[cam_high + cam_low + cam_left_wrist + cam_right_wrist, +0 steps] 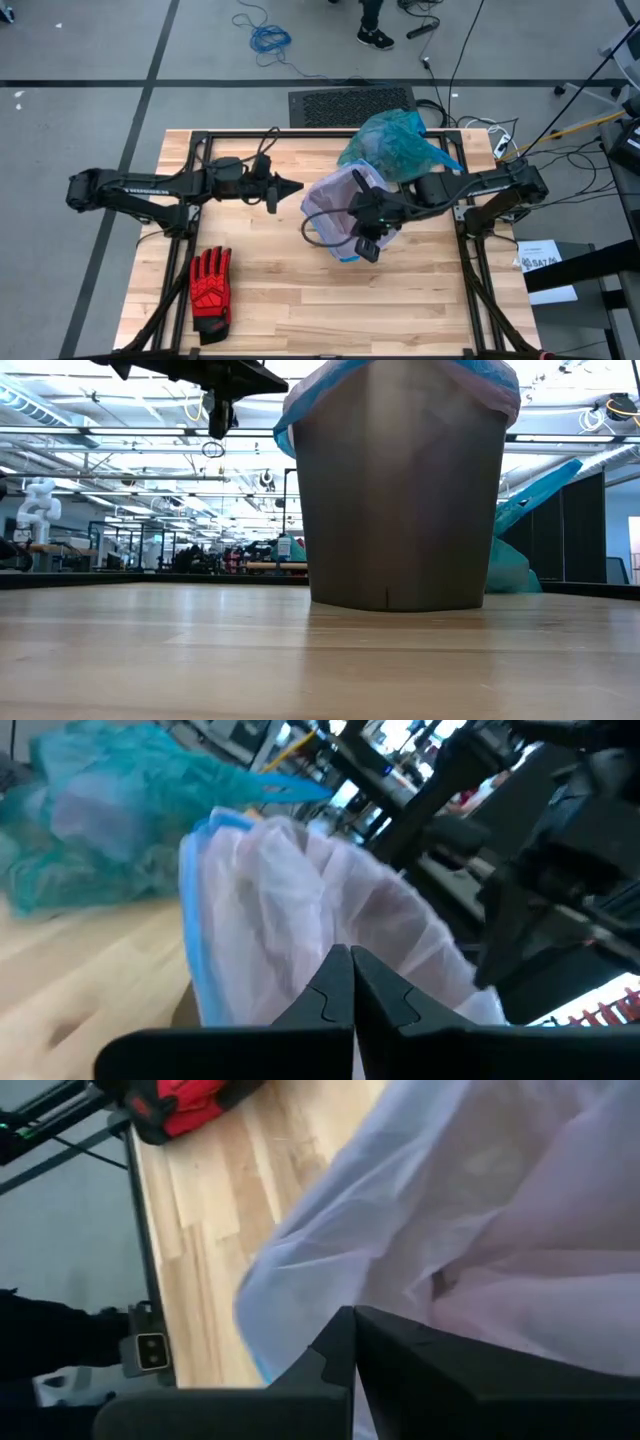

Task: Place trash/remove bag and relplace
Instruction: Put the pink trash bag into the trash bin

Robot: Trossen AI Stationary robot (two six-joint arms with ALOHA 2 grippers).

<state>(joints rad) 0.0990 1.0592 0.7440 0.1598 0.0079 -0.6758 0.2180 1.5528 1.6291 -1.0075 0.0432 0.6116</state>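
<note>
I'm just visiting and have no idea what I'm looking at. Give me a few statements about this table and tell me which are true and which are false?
1. A red-and-black glove lies on the wooden table. True.
2. The teal-green bag lines the bin. False: it lies bunched on the table behind the bin; a pale lilac bag with a blue rim lines the bin.
3. The right gripper is over the bin's rim. True.
4. The left gripper holds the glove. False: it is shut on nothing, raised beside the bin, well away from the glove.
5. The bin lies tipped on its side. False: it stands upright.
</note>
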